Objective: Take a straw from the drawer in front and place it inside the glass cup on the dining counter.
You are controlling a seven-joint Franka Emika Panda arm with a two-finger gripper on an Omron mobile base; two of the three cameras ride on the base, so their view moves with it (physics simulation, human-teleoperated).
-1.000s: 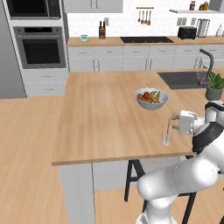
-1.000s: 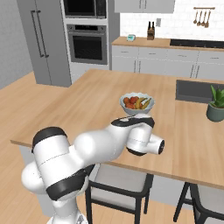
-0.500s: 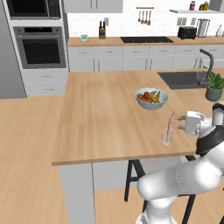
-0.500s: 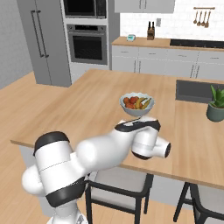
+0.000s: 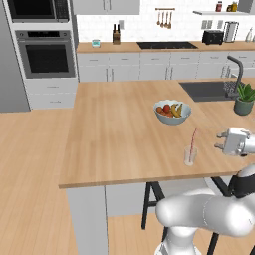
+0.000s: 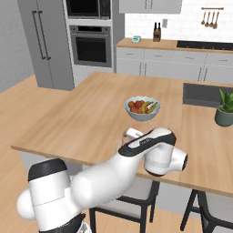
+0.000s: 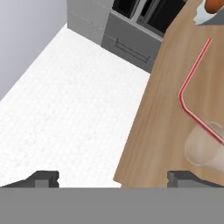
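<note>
The red straw [image 5: 193, 140] stands leaning inside the glass cup [image 5: 190, 156], near the front edge of the dining counter [image 5: 119, 139]. My gripper [image 5: 218, 141] hovers a little to the right of the cup at the height of the straw's top, open and holding nothing. In the hand view the glass cup [image 7: 204, 147] sits at the right with the straw [image 7: 193, 81] rising out of it, and the open gripper [image 7: 113, 177] points past the counter edge. Drawers are in view below the oven.
A fruit bowl [image 5: 172, 112] stands behind the cup. A sink [image 5: 206, 90] and a potted plant [image 5: 244, 98] occupy the counter's right end. Dark stools [image 5: 152, 201] stand under the front edge. The wall counter with the stove [image 5: 166, 45] runs along the back.
My gripper has drawn back to the right, away from the straw's top. The straw stays in the glass cup.
</note>
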